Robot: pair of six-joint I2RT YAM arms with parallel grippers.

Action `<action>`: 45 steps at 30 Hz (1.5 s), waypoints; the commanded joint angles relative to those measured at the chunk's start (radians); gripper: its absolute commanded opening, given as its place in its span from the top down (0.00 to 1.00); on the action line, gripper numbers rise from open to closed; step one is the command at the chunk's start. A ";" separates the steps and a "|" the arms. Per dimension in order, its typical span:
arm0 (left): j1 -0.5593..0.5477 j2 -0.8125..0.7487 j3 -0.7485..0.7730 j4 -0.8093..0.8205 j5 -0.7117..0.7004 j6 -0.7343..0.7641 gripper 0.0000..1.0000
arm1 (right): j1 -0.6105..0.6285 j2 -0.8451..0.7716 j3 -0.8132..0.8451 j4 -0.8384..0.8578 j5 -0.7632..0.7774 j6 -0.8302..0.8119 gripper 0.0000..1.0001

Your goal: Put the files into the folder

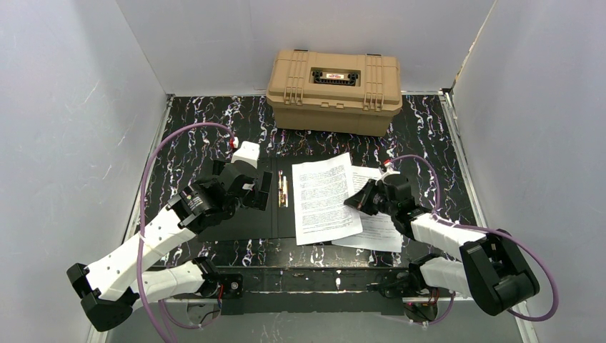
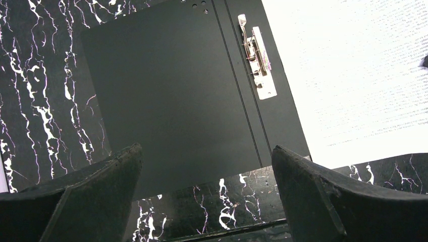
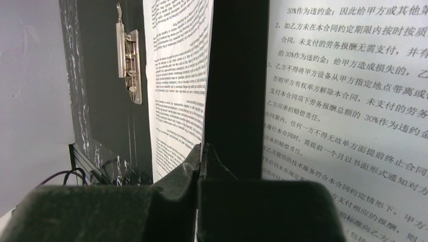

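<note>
Arms, two of them in white and black, rise from the near edge of the black worktop (image 1: 429,136) veined with white. The left claw (image 2: 205,148) hangs with its two dark fingers spread wide above the left half of the folder, gripping nothing. The right claw (image 3: 202,151) is pinched fully together, its tips meeting low at the right-hand edge of the upper sheet; whether paper is caught between them cannot be told. One thin, flat folder (image 1: 246,227) lies opened out in the middle of the worktop. It is black inside with creases down its spine, and none of its outer face shows. One silver metal clip (image 1: 284,190) sits just right of the spine, close beside the paper but not covered by it. Two white paper sheets with dense black print are in view. The upper sheet (image 1: 321,196) lies on the folder's right half, turned slightly askew. The lower sheet (image 1: 379,232) lies partly under it and spreads out to the right beneath the right arm; the right wrist view shows rows of Chinese characters on it. A dark band separates the two sheets in that view. Farthest back, one tan hard plastic case (image 1: 334,89) stands with its lid down and a black handle recessed in the top, close to the white rear wall.
</note>
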 commanded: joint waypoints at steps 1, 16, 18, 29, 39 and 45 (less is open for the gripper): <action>-0.003 -0.012 -0.005 0.004 -0.033 0.001 0.02 | 0.003 0.025 0.046 0.098 0.004 0.032 0.99; -0.003 -0.014 -0.006 0.004 -0.031 0.002 0.02 | 0.034 0.061 0.066 0.266 -0.051 0.063 0.99; -0.003 -0.015 -0.008 0.004 -0.031 0.001 0.02 | 0.042 0.062 0.066 0.279 -0.052 0.063 0.99; -0.004 -0.017 -0.009 0.002 -0.031 0.001 0.02 | 0.083 0.066 0.066 0.321 -0.048 0.058 0.99; -0.003 -0.023 -0.013 0.002 -0.032 0.001 0.02 | 0.103 0.062 0.062 0.328 -0.046 0.050 0.99; -0.004 -0.024 -0.013 0.002 -0.032 0.001 0.02 | 0.115 0.040 0.051 0.323 -0.037 0.031 0.99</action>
